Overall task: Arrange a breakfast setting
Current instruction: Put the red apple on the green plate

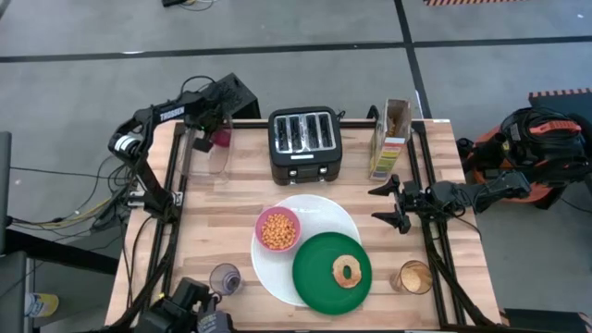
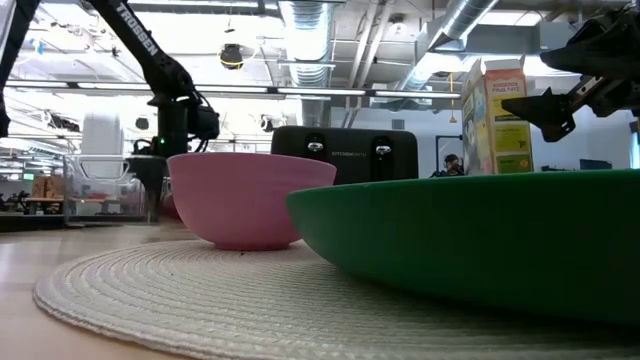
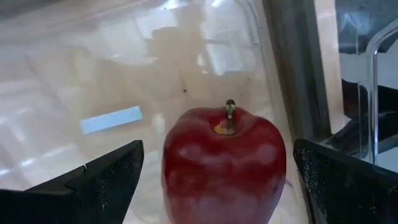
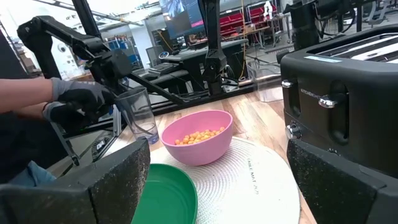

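Note:
A red apple (image 3: 224, 162) stands upright, stem up, on the floor of a clear rectangular container (image 1: 211, 153) at the table's far left. My left gripper (image 3: 217, 158) points down into the container, open, one finger on either side of the apple with small gaps. A pink bowl (image 1: 278, 229) of orange cereal balls and a green plate (image 1: 331, 273) bearing a bagel ring (image 1: 348, 271) rest on the large white round placemat (image 1: 319, 217). My right gripper (image 1: 393, 203) waits open at the table's right, pointing level.
A black toaster (image 1: 305, 143) and a cereal box (image 1: 391, 139) stand at the far edge. One clear tumbler (image 1: 225, 278) stands near left, another (image 1: 413, 277) with brownish contents near right. A person's gloved hands show at the table's near edge, toward the left.

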Motion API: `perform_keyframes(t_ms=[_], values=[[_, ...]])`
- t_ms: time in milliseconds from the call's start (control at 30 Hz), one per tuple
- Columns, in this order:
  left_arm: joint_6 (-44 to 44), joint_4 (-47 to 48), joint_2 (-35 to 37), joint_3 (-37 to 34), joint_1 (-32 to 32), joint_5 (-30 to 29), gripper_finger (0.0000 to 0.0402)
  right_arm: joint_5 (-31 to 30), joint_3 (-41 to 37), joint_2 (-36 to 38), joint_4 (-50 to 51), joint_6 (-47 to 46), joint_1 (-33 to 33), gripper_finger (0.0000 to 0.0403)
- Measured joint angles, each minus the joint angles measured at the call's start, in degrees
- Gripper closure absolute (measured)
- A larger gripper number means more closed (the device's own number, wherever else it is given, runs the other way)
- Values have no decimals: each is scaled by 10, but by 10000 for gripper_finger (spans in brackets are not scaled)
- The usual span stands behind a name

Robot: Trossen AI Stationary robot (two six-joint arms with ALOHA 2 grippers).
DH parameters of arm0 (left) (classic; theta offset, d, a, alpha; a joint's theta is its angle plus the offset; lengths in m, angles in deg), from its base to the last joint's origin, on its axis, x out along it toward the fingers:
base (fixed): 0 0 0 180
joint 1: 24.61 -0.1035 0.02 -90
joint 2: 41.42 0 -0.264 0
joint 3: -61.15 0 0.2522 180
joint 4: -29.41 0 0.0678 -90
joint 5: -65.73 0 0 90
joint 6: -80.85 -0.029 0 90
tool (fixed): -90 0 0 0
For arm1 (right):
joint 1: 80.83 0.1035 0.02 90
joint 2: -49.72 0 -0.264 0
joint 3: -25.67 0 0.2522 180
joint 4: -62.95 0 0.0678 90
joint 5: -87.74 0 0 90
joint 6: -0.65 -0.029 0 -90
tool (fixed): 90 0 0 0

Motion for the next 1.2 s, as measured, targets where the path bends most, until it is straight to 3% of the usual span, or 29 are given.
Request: perform_keyframes(t_ms=[433, 833, 1200], values=[[-44, -4, -2, 0, 6, 34, 9, 0, 0, 0, 0, 0, 0, 5], [-58, 30, -6, -4, 6, 39, 128, 0, 0, 0, 0, 0, 0, 5], [-57, 59, -5, 24, 6, 40, 121, 0, 0, 0, 0, 0, 0, 5]])
